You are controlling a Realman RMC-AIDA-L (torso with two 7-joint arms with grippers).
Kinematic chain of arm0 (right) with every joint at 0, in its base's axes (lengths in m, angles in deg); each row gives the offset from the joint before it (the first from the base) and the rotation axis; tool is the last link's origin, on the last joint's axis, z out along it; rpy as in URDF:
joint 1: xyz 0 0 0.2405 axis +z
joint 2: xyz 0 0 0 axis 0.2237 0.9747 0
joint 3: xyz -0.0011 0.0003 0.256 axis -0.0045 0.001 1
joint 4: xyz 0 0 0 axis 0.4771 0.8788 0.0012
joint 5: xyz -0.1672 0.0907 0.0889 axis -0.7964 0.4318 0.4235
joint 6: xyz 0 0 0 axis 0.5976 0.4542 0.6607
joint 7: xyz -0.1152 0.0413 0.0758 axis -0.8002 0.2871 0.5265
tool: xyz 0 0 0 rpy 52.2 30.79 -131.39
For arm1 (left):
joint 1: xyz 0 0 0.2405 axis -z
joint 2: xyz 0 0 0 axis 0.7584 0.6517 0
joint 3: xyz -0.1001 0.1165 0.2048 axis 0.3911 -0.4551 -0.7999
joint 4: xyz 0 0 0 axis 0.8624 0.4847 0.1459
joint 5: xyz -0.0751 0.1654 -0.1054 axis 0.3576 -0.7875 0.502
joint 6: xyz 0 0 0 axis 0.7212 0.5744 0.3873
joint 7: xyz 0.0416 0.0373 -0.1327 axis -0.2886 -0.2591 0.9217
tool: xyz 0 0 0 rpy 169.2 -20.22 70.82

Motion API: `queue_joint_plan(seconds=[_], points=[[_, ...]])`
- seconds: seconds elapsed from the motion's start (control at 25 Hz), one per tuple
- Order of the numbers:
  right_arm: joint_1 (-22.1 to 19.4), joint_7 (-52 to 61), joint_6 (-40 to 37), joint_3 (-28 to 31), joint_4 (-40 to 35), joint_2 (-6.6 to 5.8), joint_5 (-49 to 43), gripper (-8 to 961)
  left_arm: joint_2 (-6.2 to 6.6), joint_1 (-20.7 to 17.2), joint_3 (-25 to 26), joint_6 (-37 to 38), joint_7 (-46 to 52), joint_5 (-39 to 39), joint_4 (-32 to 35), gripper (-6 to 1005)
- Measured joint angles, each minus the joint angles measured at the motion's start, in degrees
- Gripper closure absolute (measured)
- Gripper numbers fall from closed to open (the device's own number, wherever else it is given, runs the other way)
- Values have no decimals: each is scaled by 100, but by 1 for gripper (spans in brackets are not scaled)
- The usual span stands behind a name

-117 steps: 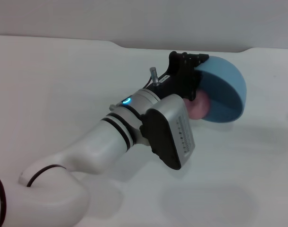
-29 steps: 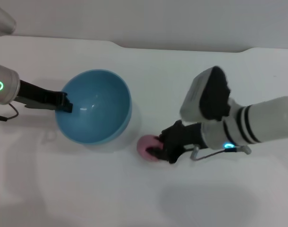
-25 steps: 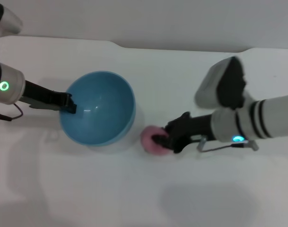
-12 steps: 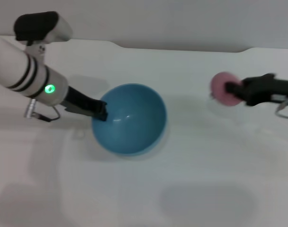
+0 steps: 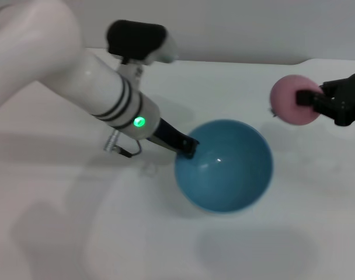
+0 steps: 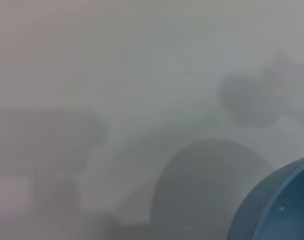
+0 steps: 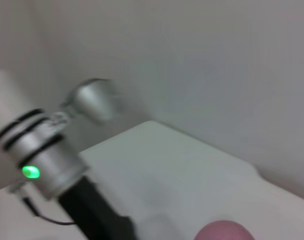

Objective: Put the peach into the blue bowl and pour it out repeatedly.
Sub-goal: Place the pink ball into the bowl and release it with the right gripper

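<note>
The light-blue bowl [image 5: 225,165] sits open side up near the middle of the white table, and my left gripper [image 5: 188,147] is shut on its far-left rim. Part of that bowl [image 6: 279,205] also shows in the left wrist view. The pink peach [image 5: 293,100] hangs in the air to the upper right of the bowl, with my right gripper [image 5: 310,99] shut on it. A small arc of the peach [image 7: 226,231] shows in the right wrist view, with my left arm beyond it.
The white table [image 5: 78,221] spreads all around the bowl, with a grey wall [image 5: 236,23] behind its far edge. My left arm [image 5: 90,87] crosses the left half of the head view.
My left gripper has dragged the bowl to the right across the table. My right gripper has lifted the peach off the table and carried it up and to the right.
</note>
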Motion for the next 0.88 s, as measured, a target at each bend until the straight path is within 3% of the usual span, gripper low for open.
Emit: queue_joint_plan(seconds=[0.12,0.24,0.52,0.68,0.88], points=[[45,15,-274,-34,-241,92,-119,904,-14,306,-587,-294,11,403,-269,1000],[66,21,-437,-293,-423,169,-247,905,-18,454,-841,-484,13,664,-469,1000],[237,215,-547,-1127,-334,183,-787,864,-20,484,-863,-544,16,763,-509,999],[315,501,-521,-1291,-314,185,-1120,841,-12,494,-820,-492,19,767,-512,1000],[347,639,-466,-1316,-297,187,-1313,733,-4,563,-805,-415,21,771,-516,1000]])
